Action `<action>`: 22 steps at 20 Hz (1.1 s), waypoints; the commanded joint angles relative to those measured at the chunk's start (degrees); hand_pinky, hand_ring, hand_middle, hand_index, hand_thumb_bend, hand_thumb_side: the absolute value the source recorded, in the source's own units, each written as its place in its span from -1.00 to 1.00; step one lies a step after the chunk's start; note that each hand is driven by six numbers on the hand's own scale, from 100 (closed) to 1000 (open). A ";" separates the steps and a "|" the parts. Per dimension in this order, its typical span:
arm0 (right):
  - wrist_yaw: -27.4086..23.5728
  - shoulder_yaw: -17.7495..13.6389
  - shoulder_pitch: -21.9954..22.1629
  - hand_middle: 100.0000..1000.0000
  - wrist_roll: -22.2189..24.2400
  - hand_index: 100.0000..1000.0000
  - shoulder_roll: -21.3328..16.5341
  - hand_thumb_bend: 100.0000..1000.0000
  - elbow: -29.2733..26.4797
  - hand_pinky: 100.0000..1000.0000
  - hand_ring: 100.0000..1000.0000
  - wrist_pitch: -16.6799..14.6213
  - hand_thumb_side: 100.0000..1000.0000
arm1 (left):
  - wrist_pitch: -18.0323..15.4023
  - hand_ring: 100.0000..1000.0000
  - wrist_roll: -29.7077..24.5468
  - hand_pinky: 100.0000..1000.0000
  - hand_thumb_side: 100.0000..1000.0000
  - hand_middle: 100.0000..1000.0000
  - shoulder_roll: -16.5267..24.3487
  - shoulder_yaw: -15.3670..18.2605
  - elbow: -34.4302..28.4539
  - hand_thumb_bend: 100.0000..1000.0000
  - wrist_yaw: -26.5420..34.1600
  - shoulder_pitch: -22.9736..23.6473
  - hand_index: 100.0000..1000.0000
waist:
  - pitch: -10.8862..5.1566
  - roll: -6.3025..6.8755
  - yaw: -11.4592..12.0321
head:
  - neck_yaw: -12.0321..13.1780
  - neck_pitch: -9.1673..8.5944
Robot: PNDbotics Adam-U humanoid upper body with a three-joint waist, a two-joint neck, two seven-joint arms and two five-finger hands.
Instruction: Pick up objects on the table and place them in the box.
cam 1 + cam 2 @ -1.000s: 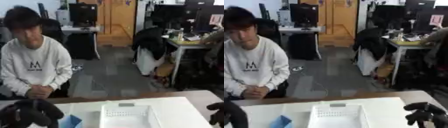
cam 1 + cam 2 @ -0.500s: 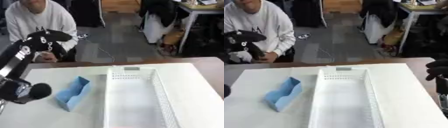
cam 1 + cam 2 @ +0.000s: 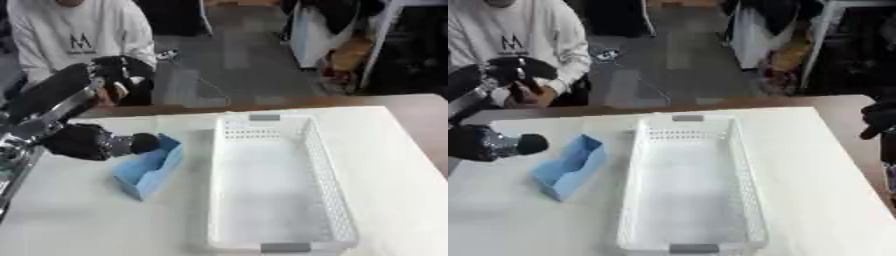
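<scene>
One object to move: blue open-topped piece (image 3: 149,167), lying on the white table (image 3: 79,220) just left of the white box (image 3: 276,185), not touching it as far as I can tell. Box is empty, long axis runs away from the robot. Blue piece's long axis is skewed, near-left to far-right, its far end pointing toward the box's far-left corner.

Left hand (image 3: 118,75) is raised beyond the table's far-left edge, fingers curled, nothing in them. Its thumb tip passes over the blue piece's far end, so that arm is clearly closer.

Right hand (image 3: 878,117) shows only at the right edge, well apart from the piece with the whole box between; can't tell finger state.

My read: left arm's job. Hand needs to come down and toward the robot, then carry rightward over the box wall.
</scene>
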 commanded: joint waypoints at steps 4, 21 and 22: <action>0.64 -0.13 -0.03 0.11 0.26 0.26 -1.68 -1.00 -0.89 -0.90 -0.26 0.43 0.41 | -0.30 0.24 -8.86 -0.24 0.76 0.69 3.86 -2.10 8.38 0.50 -9.11 -6.19 0.75 | -1.08 0.19 -0.23 | 0.68 0.85; 1.27 0.42 0.11 0.08 1.25 0.26 -1.65 -1.00 -0.89 -0.91 -0.26 0.69 0.41 | -4.93 0.12 -28.31 -0.52 1.00 0.40 0.40 -4.62 38.91 0.75 -28.24 -19.95 0.58 | -1.45 0.32 -0.50 | 0.62 1.48; 1.23 0.45 0.11 0.08 1.31 0.26 -1.66 -1.00 -0.89 -0.91 -0.26 0.69 0.42 | -5.21 0.08 -28.64 -0.56 1.00 0.35 0.10 -4.77 40.56 0.75 -29.33 -20.48 0.56 | -1.52 0.34 -0.55 | 0.74 1.51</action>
